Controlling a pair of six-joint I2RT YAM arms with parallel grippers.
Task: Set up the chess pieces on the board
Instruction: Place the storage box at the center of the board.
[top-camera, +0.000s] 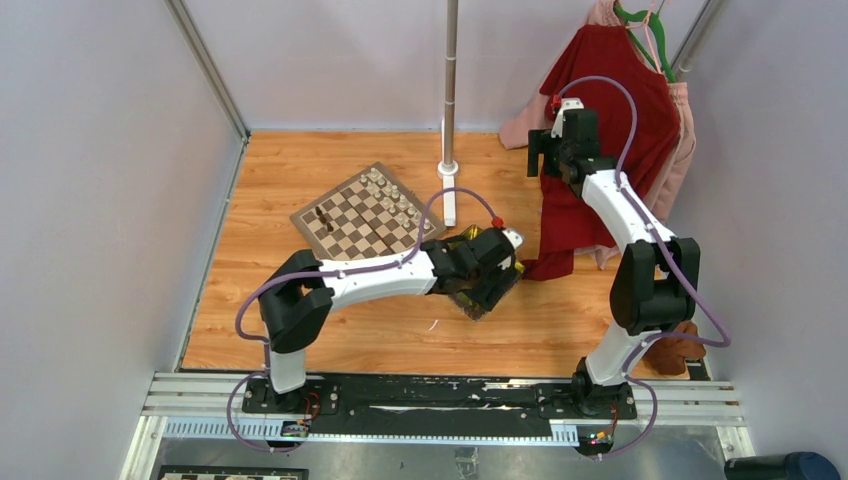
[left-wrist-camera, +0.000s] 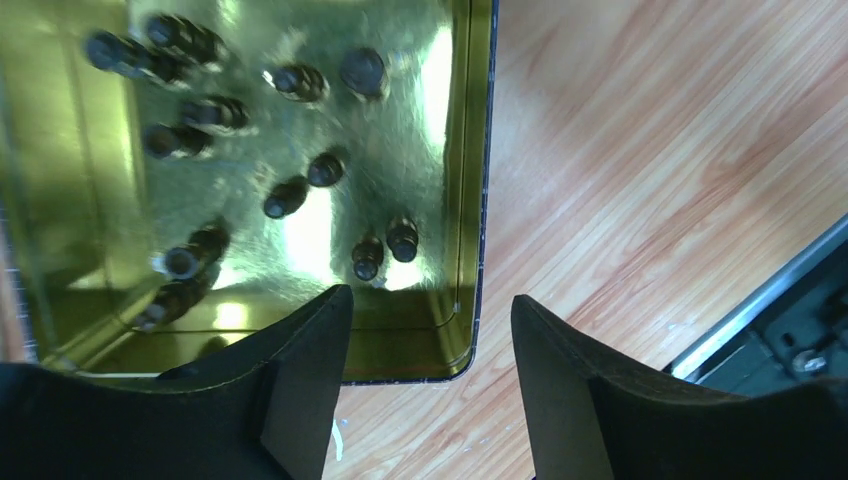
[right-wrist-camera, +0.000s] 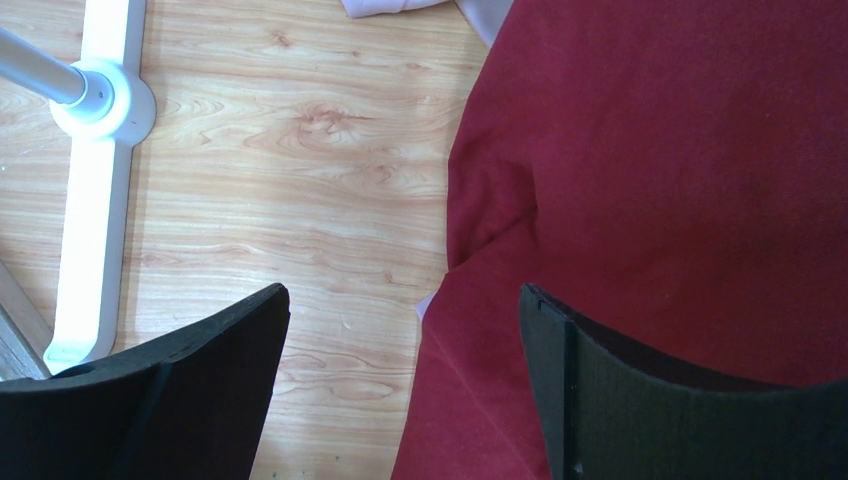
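The board (top-camera: 352, 222) lies at the back left of the table. Cream-white chess pieces (top-camera: 391, 194) stand along its far right edge, and a few dark ones (top-camera: 322, 217) stand near its left side. My left gripper (top-camera: 496, 284) is open and empty, and hovers over the near right corner of a shiny yellow tray (top-camera: 468, 304). In the left wrist view the tray (left-wrist-camera: 482, 180) holds several dark brown pieces (left-wrist-camera: 285, 196) ahead of the gripper (left-wrist-camera: 430, 322). My right gripper (top-camera: 541, 154) is open and empty, held high at the back right; it also shows in its own wrist view (right-wrist-camera: 403, 312).
A white pole (top-camera: 450, 90) stands on a white base (right-wrist-camera: 92, 150) just behind the board. A red garment (top-camera: 610, 110) hangs at the back right and drapes onto the table (right-wrist-camera: 660, 160). A brown object (top-camera: 682, 350) lies near the right arm's base.
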